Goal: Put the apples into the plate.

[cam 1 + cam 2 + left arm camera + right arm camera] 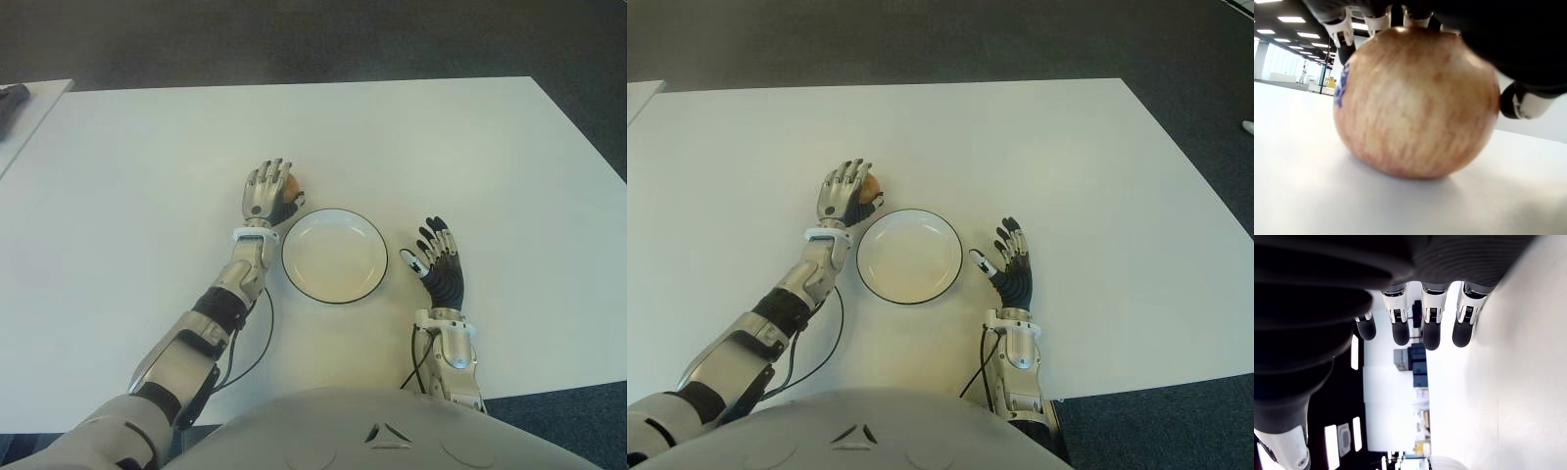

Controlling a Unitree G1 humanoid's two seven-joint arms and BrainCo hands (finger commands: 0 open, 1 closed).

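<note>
Apple [1415, 103], yellow-red streaked with a blue sticker, sits under the left robot hand [269, 191], fingers open over it.

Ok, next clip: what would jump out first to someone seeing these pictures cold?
Probably the left hand open over an apple that sits on the white table, just beyond the left rim of the plate. The plate, white with a dark rim, holds nothing yet. The right hand shows open, palm sideways, to the plate's right.

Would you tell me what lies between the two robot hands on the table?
The empty plate lies between the left robot hand, which covers the apple, and the right robot hand, as both eye views show.
</note>
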